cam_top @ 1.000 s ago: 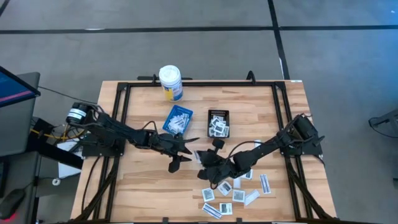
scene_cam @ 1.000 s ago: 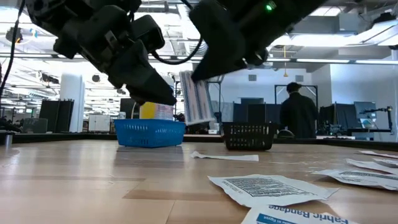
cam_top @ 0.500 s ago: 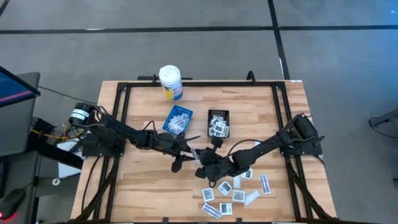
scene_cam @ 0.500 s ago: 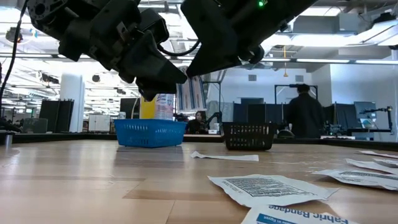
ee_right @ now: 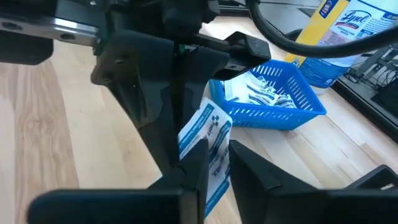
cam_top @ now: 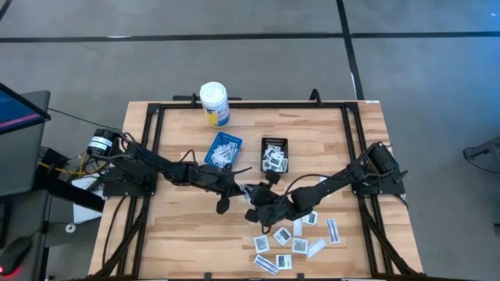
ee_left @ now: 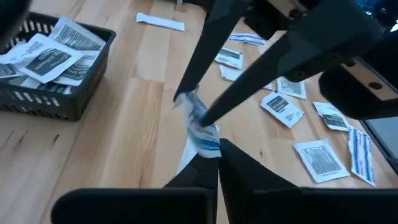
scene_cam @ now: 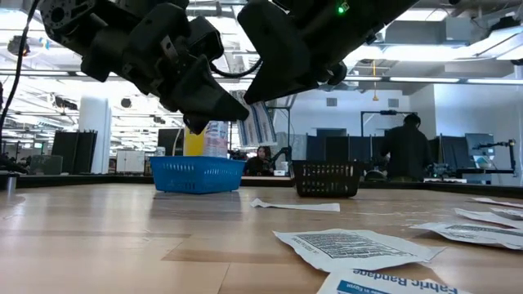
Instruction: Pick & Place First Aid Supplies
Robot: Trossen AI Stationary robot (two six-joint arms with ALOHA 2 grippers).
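Above the middle of the pale wooden counter [cam_top: 187, 234], the two dark grippers meet tip to tip. The right gripper [ee_right: 214, 163] is opening its fingers around a narrow white paper strip packet with blue print [ee_right: 208, 144], which the left gripper now holds up off the wood. In the left wrist view the same packet [ee_left: 200, 123] hangs crumpled between the right arm's two long fingers, and the left gripper [ee_left: 217, 158] sits just under its lower end with its own fingers closed on that end. The low view shows the strip [scene_cam: 260, 122] upright in the air between the two arms.

Just beyond the meeting point stand a small blue mesh tray [cam_top: 223, 151] with narrow strip packets in it and, beside it, a small black mesh tray [cam_top: 274, 154] holding squarish white packets with dark grey print. A white bottle with a yellow label [cam_top: 214, 104] stands at the counter's far edge.

The other loose packets [cam_top: 295, 238] lie scattered flat on the wood near the right arm, squarish ones mixed with narrow strips. One more strip [scene_cam: 294, 205] lies alone on the counter in front of the trays.
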